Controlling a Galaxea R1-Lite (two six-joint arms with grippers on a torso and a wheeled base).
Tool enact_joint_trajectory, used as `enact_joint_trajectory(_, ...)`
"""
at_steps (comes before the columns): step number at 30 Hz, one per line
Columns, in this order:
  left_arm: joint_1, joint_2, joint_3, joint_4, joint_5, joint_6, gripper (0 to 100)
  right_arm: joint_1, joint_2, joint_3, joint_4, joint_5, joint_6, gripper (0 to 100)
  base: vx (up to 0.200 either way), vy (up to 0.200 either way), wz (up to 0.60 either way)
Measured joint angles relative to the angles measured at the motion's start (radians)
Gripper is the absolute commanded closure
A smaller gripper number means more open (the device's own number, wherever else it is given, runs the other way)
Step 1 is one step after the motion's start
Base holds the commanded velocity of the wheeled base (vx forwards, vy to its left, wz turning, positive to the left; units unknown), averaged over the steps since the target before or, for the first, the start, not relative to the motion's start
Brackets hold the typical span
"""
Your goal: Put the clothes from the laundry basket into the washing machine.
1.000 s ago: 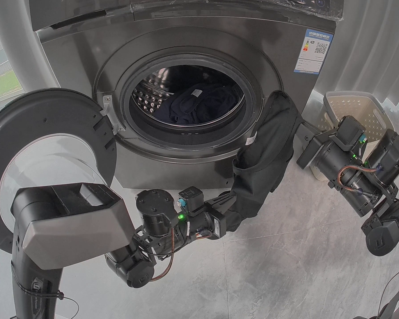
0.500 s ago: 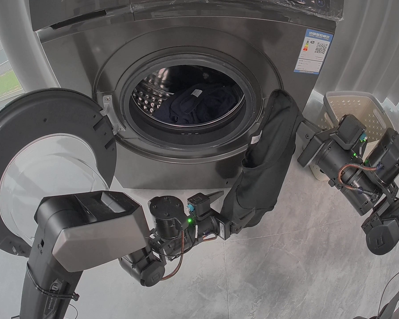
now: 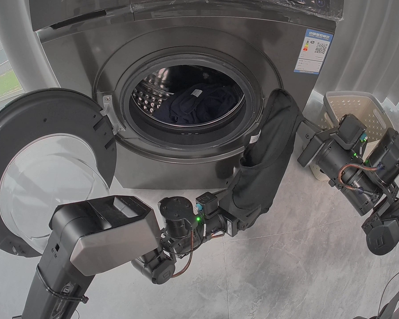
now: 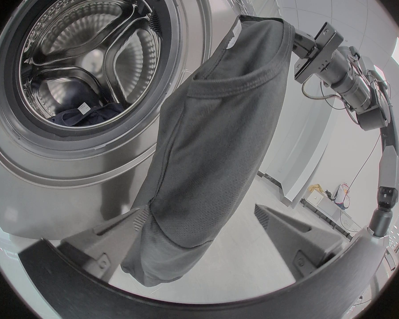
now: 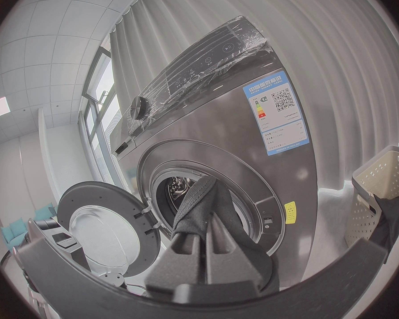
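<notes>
Now, right pincer (image 5: 206, 227) pinching the shirt (image 3: 268, 156), left pincer (image 4: 199, 211) spread at its hem: gather that, then swing into the drum (image 3: 148, 95).

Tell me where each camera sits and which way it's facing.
Head view: on the head, facing down at the washing machine; left arm, right arm show.
Left wrist view: low, facing up at the drum; the left gripper open around the dark shirt.
Right wrist view: beside the laundry basket, facing the open door; the right gripper pinches the shirt.
Shared: all three show the shirt and the drum.
</notes>
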Motion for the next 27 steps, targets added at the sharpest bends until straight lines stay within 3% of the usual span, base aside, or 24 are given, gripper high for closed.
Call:
enact_joint_trajectory(10, 0.000, 0.039, -0.075, 0.000, 0.017, 0.015, 100, 0.006, 0.001, 0.003, 0.000, -0.001, 0.000, 100, 0.000, 0.000, 0.00)
enact_joint_trajectory(16, 0.006, 0.010, -0.051, 0.000, 0.022, 0.017, 100, -0.002, 0.001, 0.007, 0.000, 0.000, 0.000, 100, 0.000, 0.000, 0.00)
enact_joint_trajectory(27, 0.055, -0.319, 0.318, -0.001, 0.023, 0.021, 100, -0.027, 0.001, 0.012, 0.000, 0.001, 0.000, 100, 0.000, 0.000, 0.00)
